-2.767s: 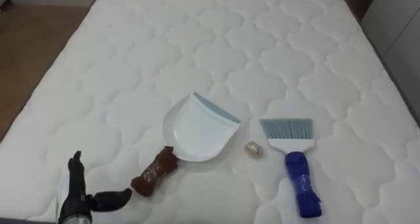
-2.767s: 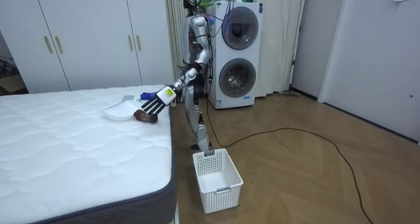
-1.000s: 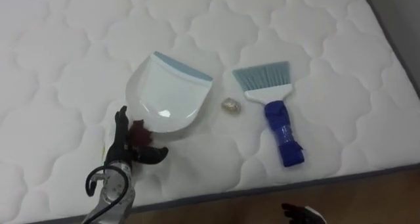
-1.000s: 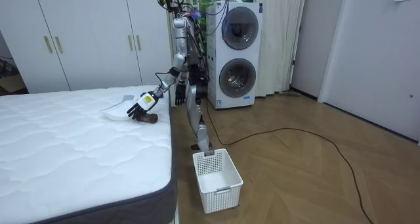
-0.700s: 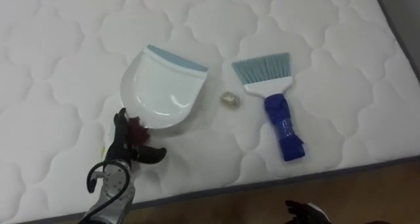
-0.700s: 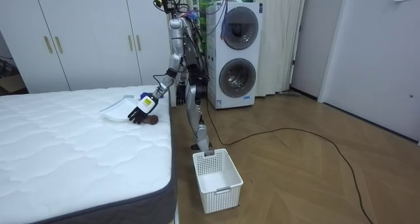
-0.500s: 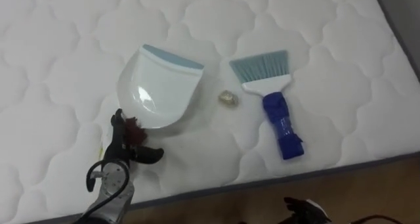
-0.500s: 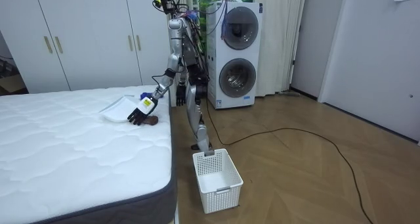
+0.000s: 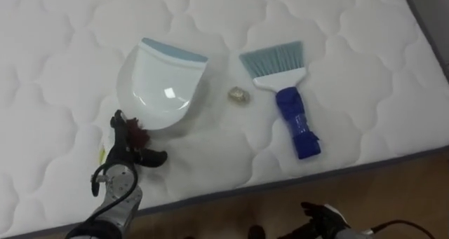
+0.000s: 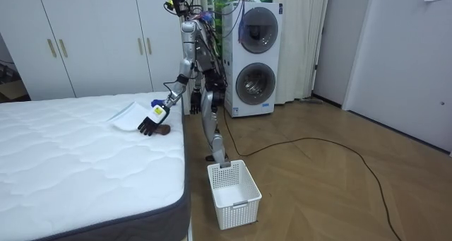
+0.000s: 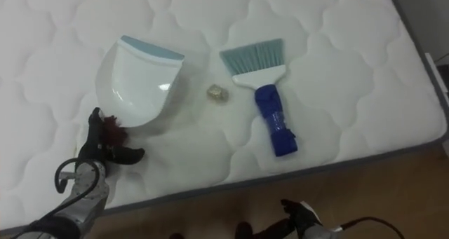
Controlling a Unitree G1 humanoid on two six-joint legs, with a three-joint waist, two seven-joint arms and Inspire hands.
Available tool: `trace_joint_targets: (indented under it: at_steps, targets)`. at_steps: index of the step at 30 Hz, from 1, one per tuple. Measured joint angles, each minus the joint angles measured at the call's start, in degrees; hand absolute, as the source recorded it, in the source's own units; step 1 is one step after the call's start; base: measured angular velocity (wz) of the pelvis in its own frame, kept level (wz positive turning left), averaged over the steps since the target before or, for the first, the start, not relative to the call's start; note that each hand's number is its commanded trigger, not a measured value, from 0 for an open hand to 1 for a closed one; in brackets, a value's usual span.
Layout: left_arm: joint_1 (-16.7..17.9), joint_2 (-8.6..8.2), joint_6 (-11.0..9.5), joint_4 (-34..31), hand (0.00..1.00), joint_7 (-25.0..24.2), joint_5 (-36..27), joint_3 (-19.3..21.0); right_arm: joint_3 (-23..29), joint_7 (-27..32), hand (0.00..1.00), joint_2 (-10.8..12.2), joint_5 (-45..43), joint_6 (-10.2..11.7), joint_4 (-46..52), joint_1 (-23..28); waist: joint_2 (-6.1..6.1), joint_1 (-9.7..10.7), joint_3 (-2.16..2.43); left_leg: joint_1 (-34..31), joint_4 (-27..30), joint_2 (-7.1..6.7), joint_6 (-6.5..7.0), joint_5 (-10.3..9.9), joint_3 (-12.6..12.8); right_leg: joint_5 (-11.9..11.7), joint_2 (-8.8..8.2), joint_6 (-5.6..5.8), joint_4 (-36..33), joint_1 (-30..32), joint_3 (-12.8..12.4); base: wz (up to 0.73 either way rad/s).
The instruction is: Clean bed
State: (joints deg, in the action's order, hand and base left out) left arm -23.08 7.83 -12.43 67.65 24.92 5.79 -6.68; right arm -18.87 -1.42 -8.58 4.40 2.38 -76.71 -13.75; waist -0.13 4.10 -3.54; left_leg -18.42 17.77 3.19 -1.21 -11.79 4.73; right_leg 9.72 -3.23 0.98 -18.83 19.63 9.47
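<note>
Left of centre in the left eye view, a white dustpan with a blue-grey lip lies on the quilted white bed, its mouth toward the top of the frame. Its dark red handle points to the lower left. The left robot hand lies over that handle at the lower left. It is spread, fingers straight toward the top of the frame and thumb stuck out to the right, with the visible bit of handle between them. Whether the palm presses on the rest of the handle I cannot tell.

Just right of the dustpan's lip sits a small pale-gold crumpled scrap, apart from the pan. Near it on the right lies a hand brush. Its blue-grey bristles point to the top of the frame and its blue handle points toward the bed's dark grey edge. The right robot hand shows at the bottom right, over the wooden floor; I cannot tell how it is held.

From the room view, the robot stands at the bed's corner with the stacked washing machines behind it, its left arm stretched down to the pan, which looks tipped there. A white basket stands on the floor at the bottom centre, beside the bed.
</note>
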Motion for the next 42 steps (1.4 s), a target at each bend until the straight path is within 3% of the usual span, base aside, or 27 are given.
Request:
trace_joint_targets:
  at_steps: [6, 12, 19, 23, 30, 36, 38, 42]
  targets:
    - [-0.57, 2.4, 1.59, 0.72, 1.0, 1.01, 0.15, -0.55, -0.22, 0.02, 0.0, 0.0, 0.58, -0.43, 0.05, -0.73, 0.0, 0.32, 0.0, -1.38, 1.08, -0.21, 0.01, 0.0, 0.0, -0.01, -0.49, -0.05, -1.63, 1.67, 0.13, 0.0]
    - [-1.02, 1.95, 3.45, 1.6, 1.0, 2.12, 0.21, -1.45, -0.27, 0.6, 0.0, -0.01, 1.07, -0.68, 0.59, -0.9, 0.0, 0.32, 0.0, -3.23, 2.06, -0.84, 0.3, 0.17, 0.0, 0.01, -1.2, -0.06, -2.14, 3.31, 0.22, 0.0]
    - [-0.69, -0.26, 4.41, 3.03, 1.0, 1.01, 0.66, -1.47, -0.26, 1.77, 0.0, -0.01, 2.49, -0.5, 0.78, -0.83, 0.03, 0.31, -0.01, -5.3, 3.83, -0.89, 0.42, 0.24, -0.08, 0.01, -1.62, -0.07, -3.2, 4.61, 1.05, 0.04]
    - [-0.69, -0.36, 4.61, 3.04, 1.0, 0.49, 0.66, -1.47, -0.27, 1.99, 0.0, 0.0, 2.8, -0.5, 0.79, -0.82, 0.04, 0.3, -0.01, -5.45, 4.37, -0.89, 0.5, 0.29, -0.07, 0.01, -1.86, -0.08, -4.05, 4.79, 1.41, 0.03]
    - [-0.32, -0.33, 5.04, 3.27, 1.0, 0.37, 1.49, -2.48, -0.4, 1.83, 0.0, -0.18, 3.01, -0.46, 1.08, -0.96, 0.09, 0.26, -0.04, -6.66, 5.84, -0.85, 0.84, 0.5, -0.05, 0.26, -2.0, -1.06, -5.63, 6.04, 1.4, 0.0]
    - [0.32, -0.04, 4.95, 3.28, 1.0, 0.59, 4.1, -2.65, -0.06, 2.49, 0.0, -0.17, 8.62, -0.44, 0.76, -0.74, 0.07, 0.2, -0.03, -7.05, 5.94, -0.85, 0.86, 0.53, -0.03, 0.31, -2.04, -1.14, -5.89, 6.55, 1.36, 0.0]
    - [0.57, 0.32, 4.87, 3.29, 1.0, 0.96, 7.03, -2.45, 0.06, 2.72, 0.0, -0.23, 11.32, -0.23, 0.58, -0.49, 0.07, 0.01, -0.02, -6.99, 6.07, -0.85, 0.88, 0.64, 0.03, 0.3, -2.05, -1.15, -6.02, 6.53, 1.22, 0.0]
    - [0.46, 3.28, 4.88, 3.29, 1.0, 1.65, 13.79, -3.75, 2.98, 3.49, 0.0, -0.65, 20.14, -0.01, -1.03, -0.66, 0.13, 0.39, -0.02, -7.55, 6.88, -0.79, 0.86, 0.63, -0.12, 0.38, -2.24, -1.24, -6.78, 6.82, 1.69, 0.04]
